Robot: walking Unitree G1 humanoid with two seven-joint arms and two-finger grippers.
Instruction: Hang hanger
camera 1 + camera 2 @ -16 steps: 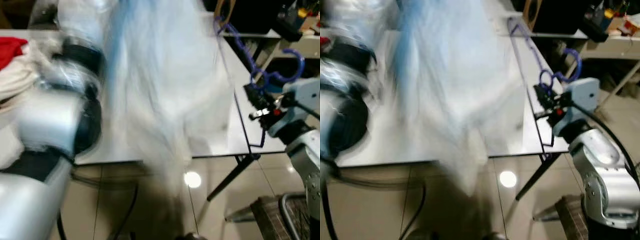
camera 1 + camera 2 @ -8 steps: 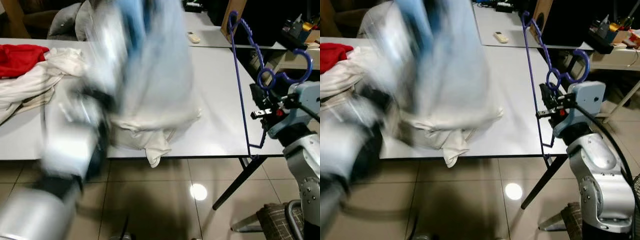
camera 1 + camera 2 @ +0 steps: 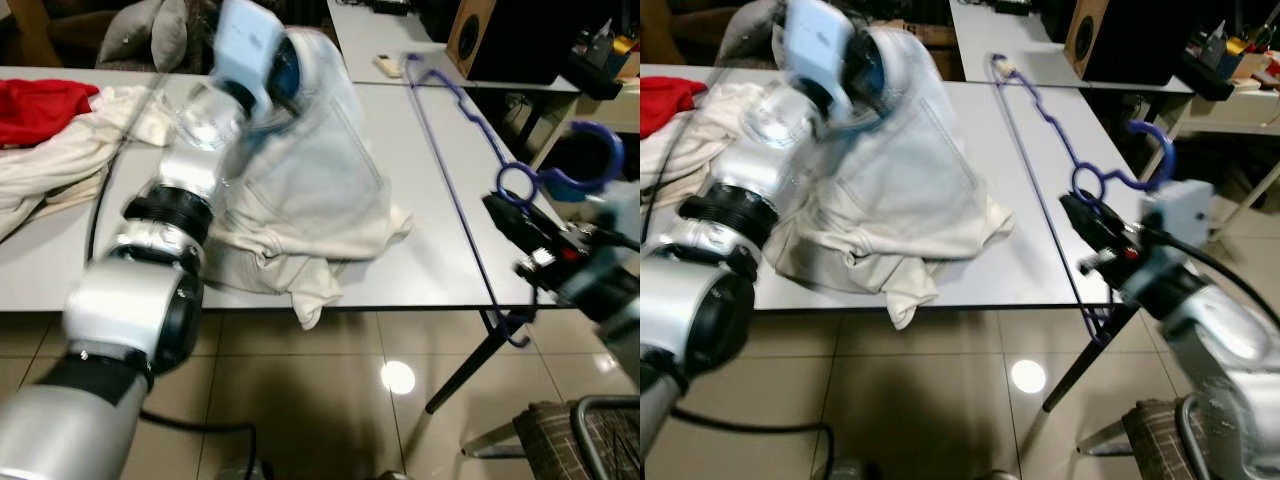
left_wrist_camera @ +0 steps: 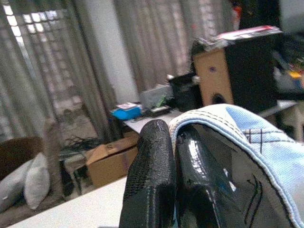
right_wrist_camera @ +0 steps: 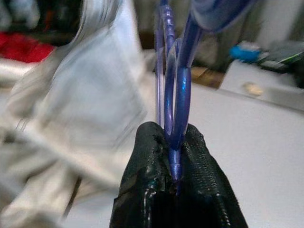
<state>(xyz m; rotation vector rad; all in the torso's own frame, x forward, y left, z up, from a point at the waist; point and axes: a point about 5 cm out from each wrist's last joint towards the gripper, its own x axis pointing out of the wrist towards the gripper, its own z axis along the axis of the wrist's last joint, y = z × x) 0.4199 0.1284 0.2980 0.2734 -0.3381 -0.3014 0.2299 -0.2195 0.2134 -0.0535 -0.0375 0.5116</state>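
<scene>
Jaws both clamped — right gripper (image 5: 176,176) on purple hanger (image 3: 1040,105), left gripper (image 4: 175,156) on pale garment (image 3: 320,200).

Pale grey tables (image 3: 440,215) pushed together across the middle, on black angled legs (image 3: 465,365). Glossy beige floor tiles (image 3: 330,390) below, with a round lamp glare (image 3: 397,377) at 6 o'clock. Wooden-fronted black speaker (image 3: 500,40) at 1 o'clock. Grey cushions (image 3: 150,35) at 11 o'clock. Sheer curtains (image 4: 156,42) over bright windows (image 4: 28,52), cardboard box (image 4: 111,159) beneath.
</scene>
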